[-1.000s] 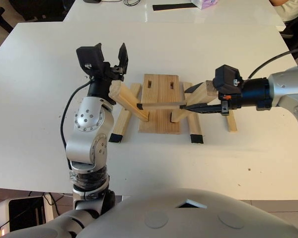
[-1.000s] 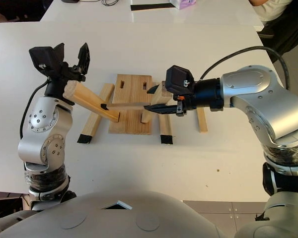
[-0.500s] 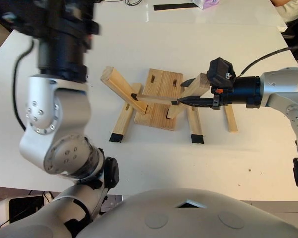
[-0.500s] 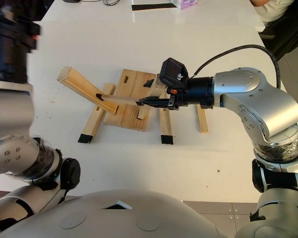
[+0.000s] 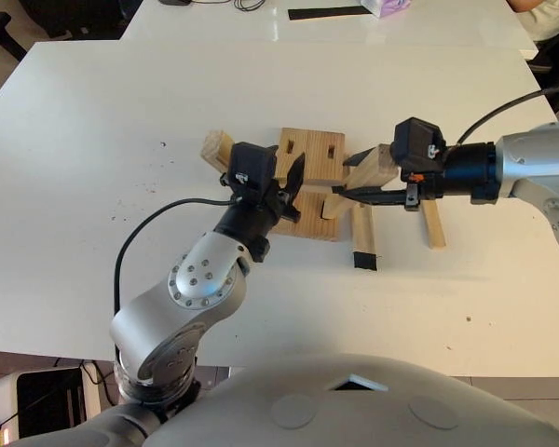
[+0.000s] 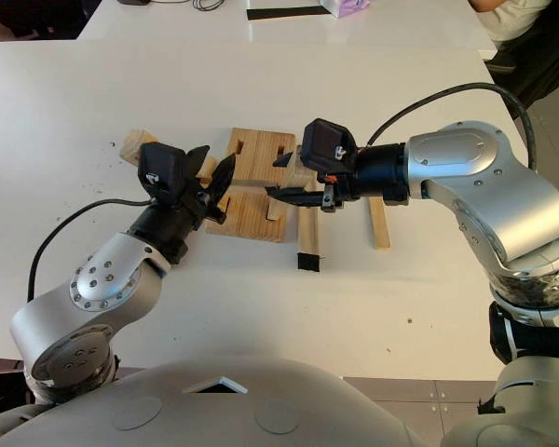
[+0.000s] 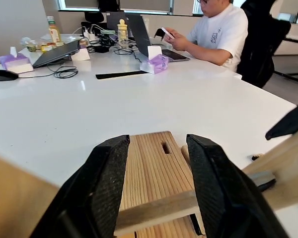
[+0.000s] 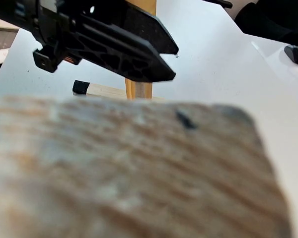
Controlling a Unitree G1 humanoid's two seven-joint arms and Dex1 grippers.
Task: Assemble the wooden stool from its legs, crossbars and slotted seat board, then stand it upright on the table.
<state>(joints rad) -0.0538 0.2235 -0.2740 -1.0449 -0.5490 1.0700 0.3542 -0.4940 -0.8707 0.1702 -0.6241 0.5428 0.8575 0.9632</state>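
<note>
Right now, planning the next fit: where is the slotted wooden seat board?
In the head views, the slotted wooden seat board lies on the white table between left gripper and right gripper.

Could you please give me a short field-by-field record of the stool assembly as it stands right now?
Left gripper: open, fingers either side of the crossbar, over the seat board
Right gripper: shut on a leg that meets that crossbar's far end
Seat board: flat on the table, two slots showing, both unfilled
Loose parts: black-tipped leg and thin bar, lying on the table below the right arm
Stage: partly joined, stool not yet upright
</note>
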